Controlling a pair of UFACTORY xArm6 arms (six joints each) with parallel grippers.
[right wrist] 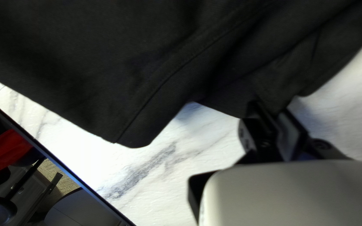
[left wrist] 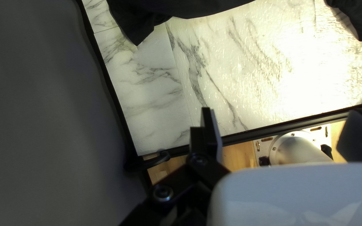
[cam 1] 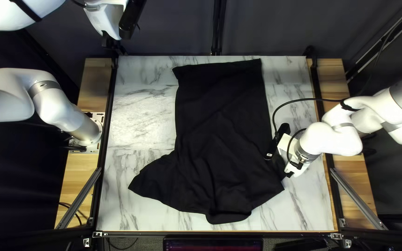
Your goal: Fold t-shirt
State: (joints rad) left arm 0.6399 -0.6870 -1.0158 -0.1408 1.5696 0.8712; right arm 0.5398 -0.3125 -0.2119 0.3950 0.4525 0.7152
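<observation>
No words, numbers or signs can be read in any view. The pale mark (cam 1: 269, 155) on my right arm's (cam 1: 336, 139) black wrist part (cam 1: 283, 130) is illegible

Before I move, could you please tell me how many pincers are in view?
2. The left pincer is open near the table's far-left corner; the right pincer is shut on the shirt's right side in the top left view.

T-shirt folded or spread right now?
Mostly spread, not neatly folded: the T-shirt lies wide across the table, its near part rumpled, with the right tool shut on its edge.
</observation>
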